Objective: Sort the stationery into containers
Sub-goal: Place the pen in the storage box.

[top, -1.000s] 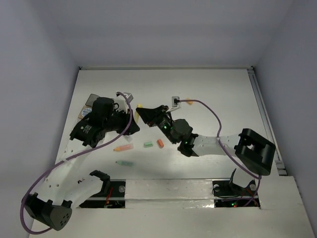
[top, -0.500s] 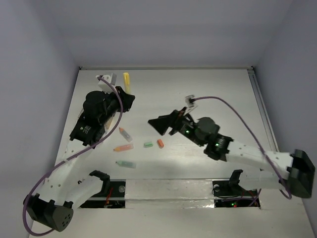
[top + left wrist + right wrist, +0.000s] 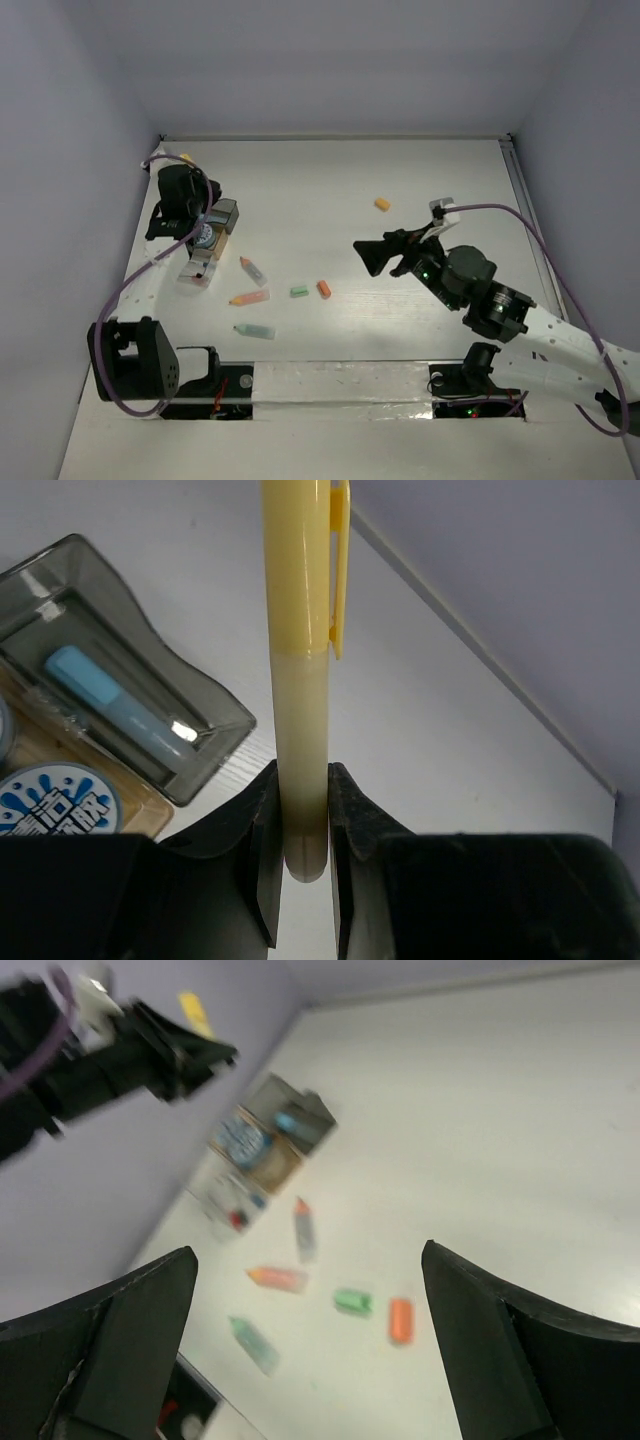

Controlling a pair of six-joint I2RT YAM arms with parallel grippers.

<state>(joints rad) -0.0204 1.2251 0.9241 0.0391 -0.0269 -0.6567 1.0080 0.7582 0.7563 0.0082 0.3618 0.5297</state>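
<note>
We are facing a walled white bench (image 3: 420, 170). Left jaws are clamping a pale yellow plastic pen (image 3: 300, 680) near its far-left corner, beside a smoky grey square box (image 3: 150, 670); right jaws are gaping empty.

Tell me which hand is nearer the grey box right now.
Left. The left hand, shut on a yellow pen, hovers just beyond the grey box, toward the far-left corner. The right hand, open and empty, is far off on the box's right.
</note>
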